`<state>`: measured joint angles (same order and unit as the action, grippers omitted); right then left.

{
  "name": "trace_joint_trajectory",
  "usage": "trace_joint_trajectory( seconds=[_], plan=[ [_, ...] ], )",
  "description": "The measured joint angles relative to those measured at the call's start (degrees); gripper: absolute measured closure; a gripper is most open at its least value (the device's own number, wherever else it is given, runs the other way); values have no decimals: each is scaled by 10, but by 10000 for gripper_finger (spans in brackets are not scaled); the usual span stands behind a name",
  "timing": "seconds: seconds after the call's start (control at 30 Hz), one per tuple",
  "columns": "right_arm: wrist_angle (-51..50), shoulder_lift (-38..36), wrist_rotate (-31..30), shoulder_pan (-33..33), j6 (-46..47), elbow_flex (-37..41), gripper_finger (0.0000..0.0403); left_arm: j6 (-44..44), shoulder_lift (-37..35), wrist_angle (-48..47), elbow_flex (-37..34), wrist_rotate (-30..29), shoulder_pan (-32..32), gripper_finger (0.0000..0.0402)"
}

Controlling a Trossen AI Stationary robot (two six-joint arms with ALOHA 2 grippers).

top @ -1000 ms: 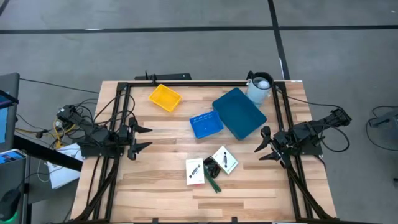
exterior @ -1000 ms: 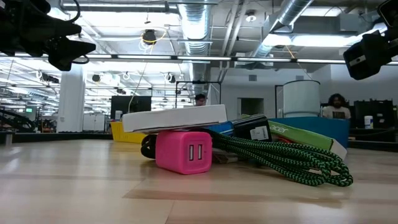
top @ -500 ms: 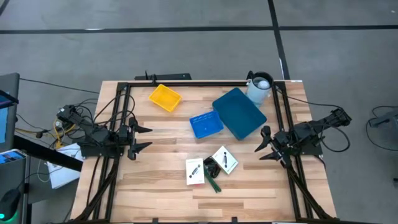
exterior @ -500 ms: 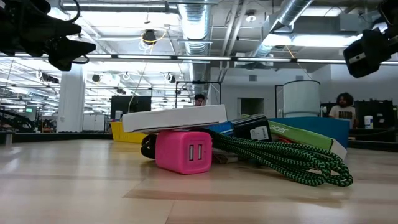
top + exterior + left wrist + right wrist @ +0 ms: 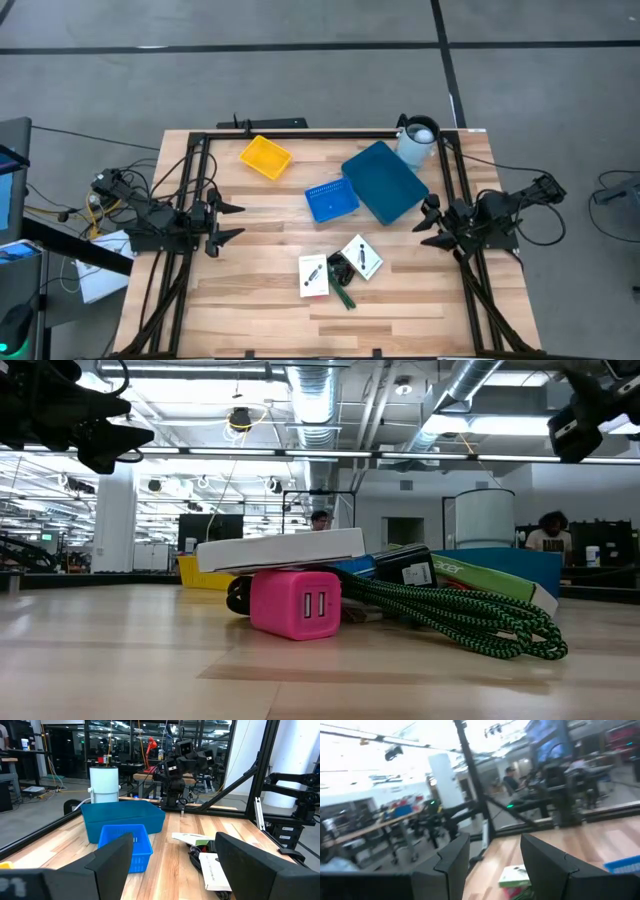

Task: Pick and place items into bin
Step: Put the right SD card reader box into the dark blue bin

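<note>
The items lie in a small pile at the table's near middle: two white printed cards [image 5: 313,275] [image 5: 362,256], a black piece [image 5: 338,268] between them and a black-and-green cord [image 5: 345,295]. In the low view one card [image 5: 280,548] rests flat on a pink-red block [image 5: 295,603], and the coiled cord [image 5: 460,615] lies beside it on the table. My left gripper [image 5: 228,222] hovers open at the left side. My right gripper [image 5: 430,224] hovers open at the right side, above and to the right of the pile. Both are empty.
Along the far half stand a yellow tray [image 5: 265,157], a small blue basket [image 5: 331,200], a large blue bin [image 5: 385,181] and a white cylinder [image 5: 418,140]. A black frame [image 5: 300,134] borders the table. Bare wood lies between each gripper and the pile.
My right gripper has risen a little and drawn back slightly toward the table's right edge, staying open. The items have not moved.
</note>
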<state>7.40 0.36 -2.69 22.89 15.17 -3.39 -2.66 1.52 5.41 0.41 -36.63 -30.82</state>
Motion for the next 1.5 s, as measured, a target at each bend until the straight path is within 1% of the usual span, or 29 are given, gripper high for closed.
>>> trace_joint_trajectory(
  seconds=[0.13,0.3,0.47,0.63,0.73,0.8,1.0,1.2,1.33,1.5],
  plan=[
    [-13,20,-38,-1,-8,0,232,0,0,0,0,0,0,129],
    [-26,103,-76,0,-15,0,232,0,0,0,0,0,0,129],
    [-19,201,-77,0,1,-15,232,0,0,0,0,0,0,129],
    [-21,283,-77,0,2,-60,232,0,0,0,0,0,0,129],
    [-50,330,-68,0,-13,-105,232,0,0,0,0,0,0,129],
    [-93,362,-61,0,-27,-144,232,0,0,0,0,0,0,129],
    [-282,457,-58,0,-46,-294,232,0,0,0,0,0,0,129],
    [-412,558,-36,-1,-112,-426,232,0,0,0,0,0,0,129],
    [-474,630,-36,-2,-169,-504,232,0,0,0,0,0,0,129],
    [-512,721,-39,-2,-258,-585,232,0,0,0,0,0,0,129]
  ],
)
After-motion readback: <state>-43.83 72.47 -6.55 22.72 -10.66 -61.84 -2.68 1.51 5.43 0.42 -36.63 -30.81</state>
